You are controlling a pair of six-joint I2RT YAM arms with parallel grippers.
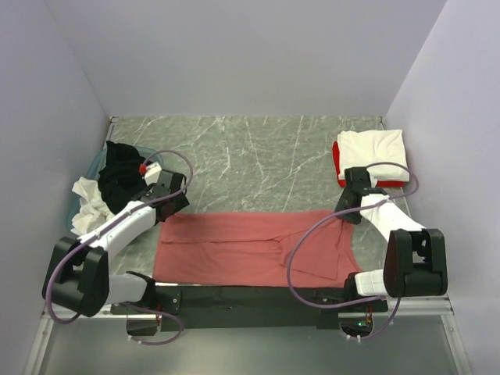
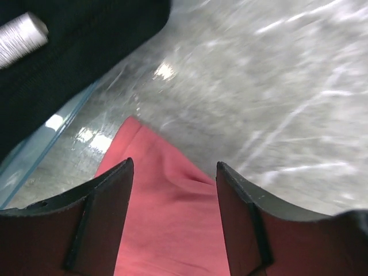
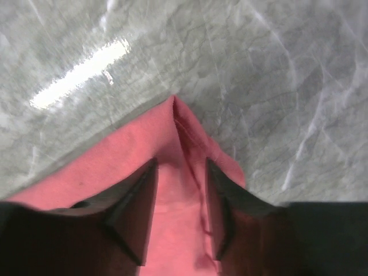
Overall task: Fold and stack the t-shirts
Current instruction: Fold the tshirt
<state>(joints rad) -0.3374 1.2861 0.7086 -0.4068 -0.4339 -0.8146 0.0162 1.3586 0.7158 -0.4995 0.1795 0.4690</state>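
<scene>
The large salmon-pink t-shirt (image 1: 250,246) lies spread flat on the marble table near the arm bases. My left gripper (image 1: 173,205) is open over its far left corner, with pink cloth (image 2: 167,218) lying between the fingers (image 2: 109,195). My right gripper (image 1: 349,209) is open, jaws closer together, over the far right corner, straddling a raised seam of the cloth (image 3: 184,190). A folded cream-white shirt (image 1: 373,147) lies on a red one (image 1: 337,166) at the far right. A black shirt (image 1: 121,173) and a white one (image 1: 87,205) sit in the basin.
The teal basin (image 1: 95,162) stands against the left wall; its rim (image 2: 40,146) and the black cloth (image 2: 86,46) show close beside my left gripper. Grey walls enclose the table on three sides. Bare marble (image 1: 258,160) lies beyond the pink shirt.
</scene>
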